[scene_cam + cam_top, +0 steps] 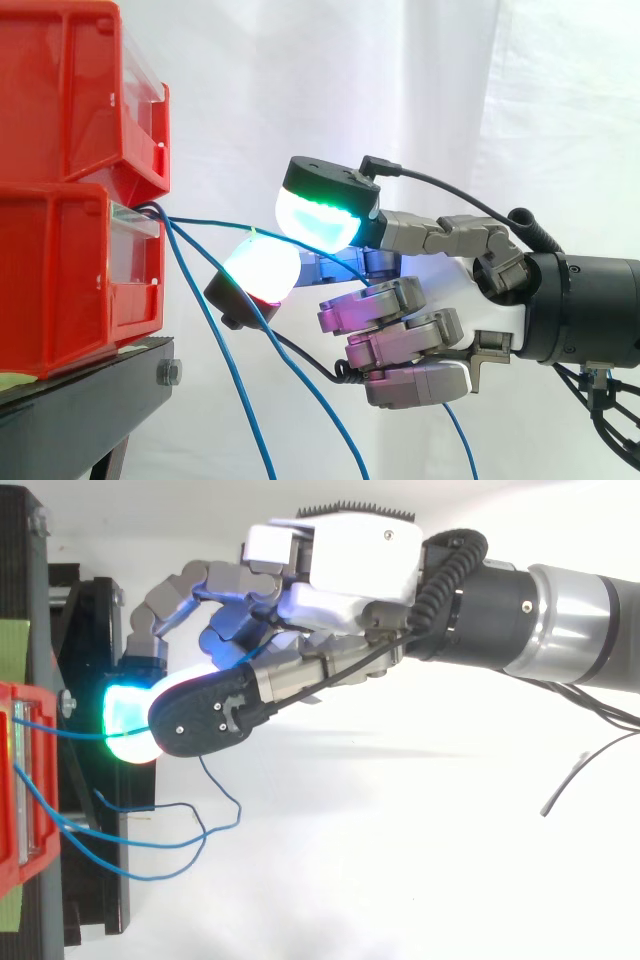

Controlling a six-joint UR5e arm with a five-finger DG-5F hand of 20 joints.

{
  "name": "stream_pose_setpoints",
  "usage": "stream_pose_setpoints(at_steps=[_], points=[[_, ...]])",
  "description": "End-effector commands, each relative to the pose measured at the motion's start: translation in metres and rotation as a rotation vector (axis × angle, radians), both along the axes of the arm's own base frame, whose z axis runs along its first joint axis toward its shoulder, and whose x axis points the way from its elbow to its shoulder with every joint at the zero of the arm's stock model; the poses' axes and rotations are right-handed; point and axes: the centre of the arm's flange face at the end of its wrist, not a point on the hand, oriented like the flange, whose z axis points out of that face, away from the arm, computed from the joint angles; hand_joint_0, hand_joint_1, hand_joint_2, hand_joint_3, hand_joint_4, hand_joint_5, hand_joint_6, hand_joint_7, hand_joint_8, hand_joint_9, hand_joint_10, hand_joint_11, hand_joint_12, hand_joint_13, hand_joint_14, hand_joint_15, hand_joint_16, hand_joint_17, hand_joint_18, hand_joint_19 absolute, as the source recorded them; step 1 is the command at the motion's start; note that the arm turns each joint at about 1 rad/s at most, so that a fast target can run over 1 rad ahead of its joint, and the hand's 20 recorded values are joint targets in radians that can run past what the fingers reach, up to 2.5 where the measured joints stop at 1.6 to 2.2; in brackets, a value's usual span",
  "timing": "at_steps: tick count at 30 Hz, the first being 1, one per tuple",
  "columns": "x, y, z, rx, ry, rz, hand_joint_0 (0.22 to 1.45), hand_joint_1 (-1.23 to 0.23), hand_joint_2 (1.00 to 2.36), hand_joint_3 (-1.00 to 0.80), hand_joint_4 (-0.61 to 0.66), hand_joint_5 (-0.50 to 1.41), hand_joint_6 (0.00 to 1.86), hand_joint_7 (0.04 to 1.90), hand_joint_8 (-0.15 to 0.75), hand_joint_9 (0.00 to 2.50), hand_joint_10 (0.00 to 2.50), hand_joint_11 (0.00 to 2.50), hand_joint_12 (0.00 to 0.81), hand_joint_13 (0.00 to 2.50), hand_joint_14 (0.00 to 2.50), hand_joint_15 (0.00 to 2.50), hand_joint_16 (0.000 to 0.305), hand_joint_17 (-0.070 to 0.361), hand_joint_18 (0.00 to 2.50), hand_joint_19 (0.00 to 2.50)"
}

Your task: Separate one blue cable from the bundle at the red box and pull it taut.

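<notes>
- Two red bins (70, 110) stand stacked, one atop the other. The blue cables come out at the front top edge of the lower one.
- One blue cable (215, 222) runs nearly straight and almost level from there to the hand (400, 340), pinched between its glowing fingertips (320, 215).
- The other blue cables (216, 350) hang slack from the same spot, drooping downward and looping loosely beside the bins.

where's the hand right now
In the side view the hand sits right of the lower red bin, pinching a blue cable that leaves it.
</notes>
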Motion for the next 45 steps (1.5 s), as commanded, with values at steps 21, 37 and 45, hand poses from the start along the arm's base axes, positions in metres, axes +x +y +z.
stream_pose_setpoints(at_steps=[21, 37, 45], points=[[0.0002, 0.0048, 0.0, -0.002, 0.001, 0.006, 0.62, -0.66, 1.01, -0.33, 0.08, -0.2, 0.92, 0.77, 0.288, 0.79, 2.5, 1.91, 0.454, 1.17, 2.5, 1.31, 0.055, 0.124, 1.56, 1.37], [0.0004, 0.0074, 0.0, 0.0, 0.001, 0.022, 0.64, -0.8, 1.02, -0.23, -0.04, -0.19, 0.91, 0.81, 0.214, 0.72, 2.5, 1.98, 0.423, 1.08, 2.5, 1.4, 0.051, 0.114, 1.49, 1.48], [0.0004, 0.0074, 0.0, 0.0, 0.001, 0.022, 0.65, -0.83, 1.01, -0.39, 0.0, -0.19, 0.92, 0.79, 0.211, 0.71, 2.5, 1.9, 0.412, 1.08, 2.5, 1.39, 0.05, 0.113, 1.49, 1.53]])
